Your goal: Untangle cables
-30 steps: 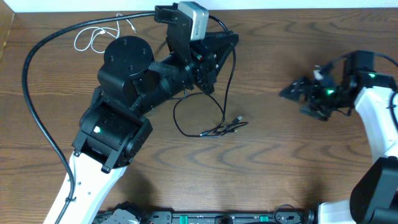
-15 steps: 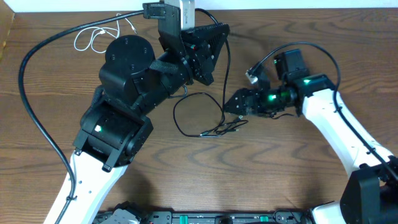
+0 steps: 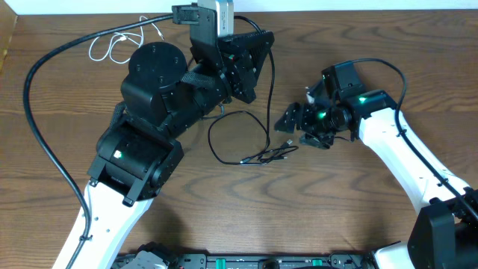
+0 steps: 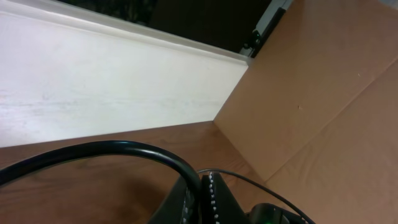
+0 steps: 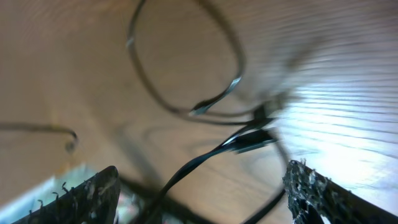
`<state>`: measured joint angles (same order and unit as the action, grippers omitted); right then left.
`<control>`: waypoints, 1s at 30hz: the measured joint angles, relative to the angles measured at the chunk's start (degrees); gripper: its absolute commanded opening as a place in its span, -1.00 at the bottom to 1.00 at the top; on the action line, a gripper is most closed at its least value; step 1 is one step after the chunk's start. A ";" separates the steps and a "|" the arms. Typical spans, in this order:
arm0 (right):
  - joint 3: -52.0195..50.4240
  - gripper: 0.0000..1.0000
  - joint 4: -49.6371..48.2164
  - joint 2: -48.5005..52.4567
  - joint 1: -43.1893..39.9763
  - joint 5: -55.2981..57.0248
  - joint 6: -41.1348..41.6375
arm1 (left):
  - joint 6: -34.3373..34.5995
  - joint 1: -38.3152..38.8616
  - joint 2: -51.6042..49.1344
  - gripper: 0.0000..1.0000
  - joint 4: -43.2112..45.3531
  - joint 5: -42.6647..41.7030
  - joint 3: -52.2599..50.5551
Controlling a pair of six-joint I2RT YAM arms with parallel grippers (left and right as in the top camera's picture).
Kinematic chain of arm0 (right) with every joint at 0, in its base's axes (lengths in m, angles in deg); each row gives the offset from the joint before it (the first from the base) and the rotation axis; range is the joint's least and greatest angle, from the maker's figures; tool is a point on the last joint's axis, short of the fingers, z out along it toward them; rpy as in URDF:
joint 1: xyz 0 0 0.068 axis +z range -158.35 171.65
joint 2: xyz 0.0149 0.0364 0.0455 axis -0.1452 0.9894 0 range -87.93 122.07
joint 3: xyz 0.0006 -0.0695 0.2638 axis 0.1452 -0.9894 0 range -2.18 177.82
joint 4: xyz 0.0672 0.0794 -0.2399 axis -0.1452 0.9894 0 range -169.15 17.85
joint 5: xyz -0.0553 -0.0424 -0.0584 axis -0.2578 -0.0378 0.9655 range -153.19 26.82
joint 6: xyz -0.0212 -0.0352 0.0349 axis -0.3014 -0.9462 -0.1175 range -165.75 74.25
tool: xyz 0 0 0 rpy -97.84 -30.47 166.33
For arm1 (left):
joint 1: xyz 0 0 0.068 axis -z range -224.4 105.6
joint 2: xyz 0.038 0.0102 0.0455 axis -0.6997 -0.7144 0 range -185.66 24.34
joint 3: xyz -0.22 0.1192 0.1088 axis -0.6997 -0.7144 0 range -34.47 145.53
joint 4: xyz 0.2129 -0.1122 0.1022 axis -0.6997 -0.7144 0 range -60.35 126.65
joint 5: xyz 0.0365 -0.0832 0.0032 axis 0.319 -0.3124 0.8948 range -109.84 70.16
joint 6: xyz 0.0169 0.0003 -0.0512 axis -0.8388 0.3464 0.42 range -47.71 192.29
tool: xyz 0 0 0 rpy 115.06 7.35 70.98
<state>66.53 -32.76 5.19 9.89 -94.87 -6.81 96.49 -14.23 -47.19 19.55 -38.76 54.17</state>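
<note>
Two thin black cables (image 3: 211, 139) lie looped and crossed mid-table, their plug ends (image 3: 273, 154) together. One strand rises to my left gripper (image 3: 258, 48), which is shut on it. The left wrist view shows that black cable (image 4: 124, 149) running in between the closed fingers (image 4: 214, 199). My right gripper (image 3: 288, 124) hovers open just right of the plug ends. In the blurred right wrist view a black cable (image 5: 199, 163) passes between its spread fingers (image 5: 93, 193) and the gripper (image 5: 199, 186) holds nothing. The short white cable (image 3: 112, 46) lies apart at the back left.
The left arm's thick black wire (image 3: 33, 86) arcs over the table's left side. A white wall (image 4: 93, 81) runs along the back edge, and a brown cardboard panel (image 4: 323, 93) stands at the left. The left arm's bulky body (image 3: 153, 97) covers the table's centre-left.
My right arm has swung in from the table's right side to beside the plug ends, and its jaws have narrowed a little. The left gripper shifted slightly left with its cable.
</note>
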 measured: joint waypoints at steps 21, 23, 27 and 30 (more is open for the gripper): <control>-0.02 0.50 6.56 0.00 0.85 1.20 13.60 | 0.00 0.00 -1.25 -0.85 -2.34 9.99 0.00; -0.02 0.36 6.58 0.00 1.75 2.03 16.09 | 0.00 0.00 -1.36 -0.85 -2.36 10.27 0.00; -0.02 0.15 6.49 0.00 3.30 4.76 21.07 | 0.00 0.00 -1.36 -0.85 -2.34 10.29 0.00; -0.02 -0.06 6.25 0.00 3.74 6.38 23.65 | 0.00 0.00 -1.36 -0.85 -2.34 10.29 0.00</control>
<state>66.51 -26.50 5.19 13.63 -88.48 16.84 96.49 -14.23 -48.55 17.21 -28.47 54.17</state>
